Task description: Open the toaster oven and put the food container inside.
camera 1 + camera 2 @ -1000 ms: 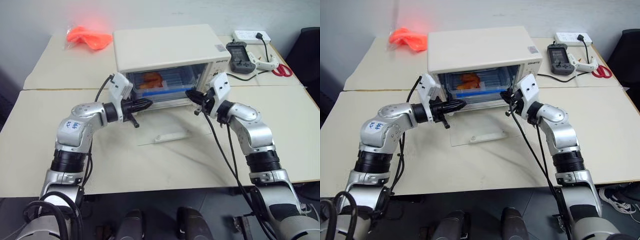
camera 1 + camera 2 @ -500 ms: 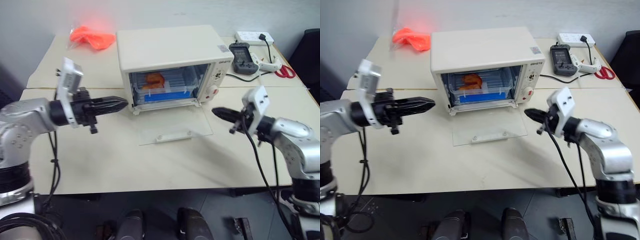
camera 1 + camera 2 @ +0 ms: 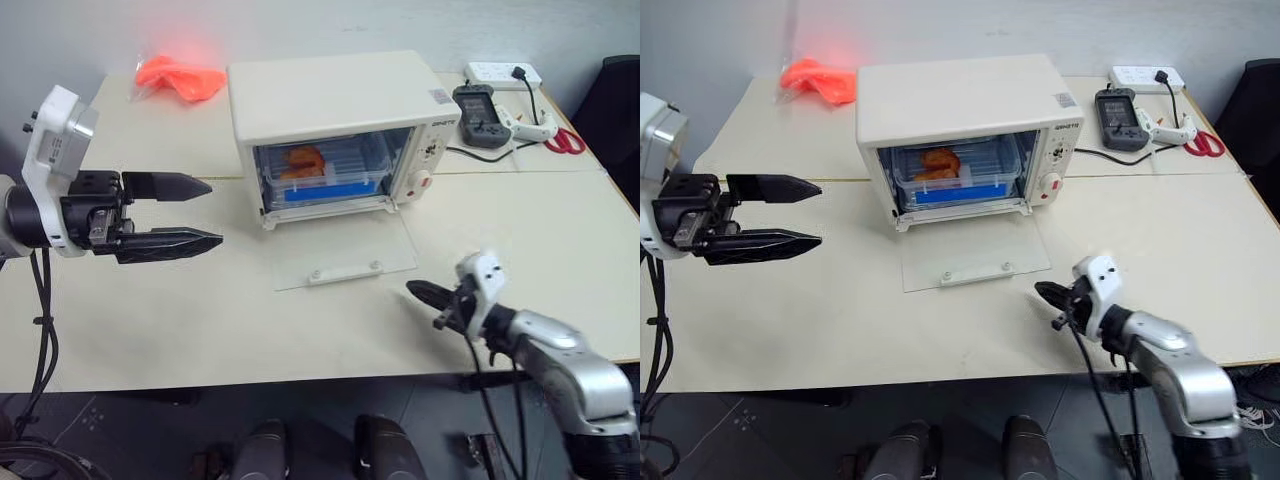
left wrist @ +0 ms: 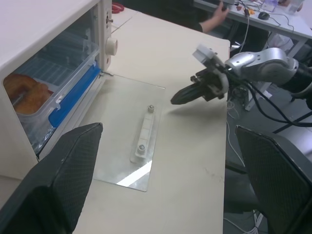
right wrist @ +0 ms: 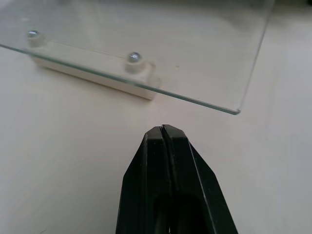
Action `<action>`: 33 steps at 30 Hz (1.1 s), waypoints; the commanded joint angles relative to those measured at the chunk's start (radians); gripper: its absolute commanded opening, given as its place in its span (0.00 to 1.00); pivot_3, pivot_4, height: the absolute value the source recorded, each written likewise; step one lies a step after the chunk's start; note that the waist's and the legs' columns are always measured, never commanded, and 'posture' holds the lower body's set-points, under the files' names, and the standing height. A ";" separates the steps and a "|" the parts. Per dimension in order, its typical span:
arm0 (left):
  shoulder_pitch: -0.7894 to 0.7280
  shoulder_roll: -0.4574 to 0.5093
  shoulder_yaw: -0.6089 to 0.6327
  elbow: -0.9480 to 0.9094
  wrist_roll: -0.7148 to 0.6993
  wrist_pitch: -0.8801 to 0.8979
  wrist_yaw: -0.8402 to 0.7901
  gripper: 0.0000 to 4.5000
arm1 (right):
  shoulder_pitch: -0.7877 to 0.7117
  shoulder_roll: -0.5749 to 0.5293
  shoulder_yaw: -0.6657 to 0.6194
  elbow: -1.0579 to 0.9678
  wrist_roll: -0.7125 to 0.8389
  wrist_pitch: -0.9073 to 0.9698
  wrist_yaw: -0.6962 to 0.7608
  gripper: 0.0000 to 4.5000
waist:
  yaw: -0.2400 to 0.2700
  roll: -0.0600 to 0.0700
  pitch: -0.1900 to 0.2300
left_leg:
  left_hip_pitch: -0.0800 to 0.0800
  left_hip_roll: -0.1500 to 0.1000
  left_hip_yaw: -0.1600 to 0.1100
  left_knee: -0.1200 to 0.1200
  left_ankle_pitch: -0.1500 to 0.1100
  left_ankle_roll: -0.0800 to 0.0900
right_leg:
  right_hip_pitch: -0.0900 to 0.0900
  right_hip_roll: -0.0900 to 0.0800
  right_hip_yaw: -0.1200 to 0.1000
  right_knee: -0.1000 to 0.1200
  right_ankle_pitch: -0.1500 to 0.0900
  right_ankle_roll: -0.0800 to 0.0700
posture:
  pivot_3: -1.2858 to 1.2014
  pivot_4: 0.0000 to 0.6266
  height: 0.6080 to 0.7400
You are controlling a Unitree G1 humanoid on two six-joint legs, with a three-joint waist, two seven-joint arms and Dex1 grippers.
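The cream-white toaster oven (image 3: 335,100) stands at the middle back of the table. Its glass door (image 3: 345,250) lies open and flat on the tabletop, white bar handle (image 4: 145,134) facing down. Inside on the rack sits the food container (image 3: 325,170), clear with a blue clip strip and orange-brown food. My left gripper (image 3: 215,212) hovers open and empty, well to the left of the oven. My right gripper (image 3: 412,289) is shut on nothing, low over the table just in front of the door's right corner (image 5: 236,111).
A bright orange plastic bag (image 3: 180,75) lies at the back left. At the back right are a white power strip (image 3: 500,72), a black handheld device (image 3: 480,110), a white tool (image 3: 530,125) and red scissors (image 3: 568,142). A table seam runs under the oven.
Both arms have drawn back from the oven mouth. The left gripper swung out to the left, rose and opened. The right gripper sank toward the table's front, still shut.
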 commanded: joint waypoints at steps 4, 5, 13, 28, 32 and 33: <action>-0.048 0.005 -0.007 -0.019 0.001 -0.058 0.022 1.00 | -0.066 0.044 0.000 0.097 -0.046 -0.090 -0.031 0.00 | 0.001 0.000 0.000 | 0.000 0.000 0.000 0.000 0.000 0.000 | 0.000 0.001 -0.001 0.000 0.000 0.000 | 0.52 0.24 1.00; -0.050 0.004 -0.009 -0.018 -0.001 -0.059 0.025 1.00 | -0.075 0.047 0.004 0.108 -0.050 -0.098 -0.027 0.00 | 0.000 0.000 0.000 | 0.000 0.000 0.000 0.000 0.000 0.000 | 0.000 0.001 -0.001 0.000 0.000 0.000 | 0.52 0.24 1.00; -0.028 -0.008 -0.008 -0.006 0.017 -0.102 0.042 1.00 | -0.224 0.015 -0.093 0.044 0.078 -0.047 0.004 0.00 | -0.004 0.002 0.001 | 0.000 0.001 0.001 0.000 0.000 0.000 | 0.000 0.001 0.000 0.001 0.000 0.000 | 0.52 0.24 1.00; 0.053 -0.005 0.045 0.049 0.043 -0.148 0.057 1.00 | -0.276 -0.400 -0.250 0.060 0.260 0.105 0.355 0.00 | 0.003 0.004 0.002 | -0.001 0.000 0.001 0.001 -0.001 0.002 | 0.000 0.000 0.000 0.000 0.000 0.000 | 0.52 0.24 1.00; 0.094 0.013 0.075 0.084 0.071 -0.170 0.041 1.00 | -0.248 -0.579 -0.302 0.150 0.279 0.111 0.542 0.00 | 0.001 0.005 0.003 | -0.001 0.000 0.002 0.001 -0.001 0.002 | 0.000 0.000 0.000 -0.001 0.000 0.001 | 0.52 0.24 1.00; 0.101 0.017 0.081 0.094 0.077 -0.177 0.039 1.00 | -0.256 -0.613 -0.307 0.185 0.279 0.109 0.576 0.00 | 0.000 0.005 0.003 | 0.000 0.000 0.003 0.001 -0.001 0.002 | 0.000 0.000 0.000 -0.001 0.000 0.000 | 0.52 0.24 1.00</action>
